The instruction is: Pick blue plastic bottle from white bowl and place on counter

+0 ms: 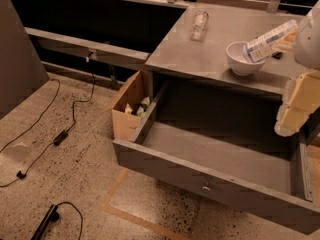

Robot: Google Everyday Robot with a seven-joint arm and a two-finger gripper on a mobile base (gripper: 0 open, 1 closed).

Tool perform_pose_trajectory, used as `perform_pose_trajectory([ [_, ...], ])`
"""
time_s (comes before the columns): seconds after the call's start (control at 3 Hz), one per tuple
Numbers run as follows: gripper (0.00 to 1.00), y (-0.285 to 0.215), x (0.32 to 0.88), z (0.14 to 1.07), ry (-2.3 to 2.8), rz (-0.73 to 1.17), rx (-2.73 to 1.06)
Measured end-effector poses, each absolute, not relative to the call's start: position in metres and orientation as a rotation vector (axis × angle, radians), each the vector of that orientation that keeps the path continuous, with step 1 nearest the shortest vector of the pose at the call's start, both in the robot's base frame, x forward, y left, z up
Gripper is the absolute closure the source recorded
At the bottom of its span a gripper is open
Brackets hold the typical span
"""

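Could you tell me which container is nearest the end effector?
The blue plastic bottle in the white bowl; the glass sits farther from the end effector at right.

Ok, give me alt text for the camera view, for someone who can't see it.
A blue plastic bottle leans in a white bowl on a grey counter, above an open drawer. The gripper hangs at the right edge, higher than the bowl. A clear glass sits farther back.

Counter (210,54) bare beside white bowl (244,60) (glass vessel (199,25) back-left); gripper (296,109) far right.
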State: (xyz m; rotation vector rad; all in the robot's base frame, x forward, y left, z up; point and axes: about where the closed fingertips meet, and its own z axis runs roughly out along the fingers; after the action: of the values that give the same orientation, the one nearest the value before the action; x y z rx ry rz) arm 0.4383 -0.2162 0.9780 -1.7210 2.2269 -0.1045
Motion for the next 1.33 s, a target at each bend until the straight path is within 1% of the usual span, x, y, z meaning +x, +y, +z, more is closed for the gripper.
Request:
perform_pose_trajectory([
  [0.33, 0.00, -0.216, 0.438, 0.978, 2.227, -0.105, -1.721],
  [0.67, 0.00, -0.222, 0.456, 0.981, 2.177, -0.074, -1.676],
  [1.0, 0.00, -0.257, 0.505, 0.984, 2.097, -0.038, -1.635],
  [1.33, 0.00, -0.280, 0.539, 0.990, 2.060, -0.066, -1.625],
])
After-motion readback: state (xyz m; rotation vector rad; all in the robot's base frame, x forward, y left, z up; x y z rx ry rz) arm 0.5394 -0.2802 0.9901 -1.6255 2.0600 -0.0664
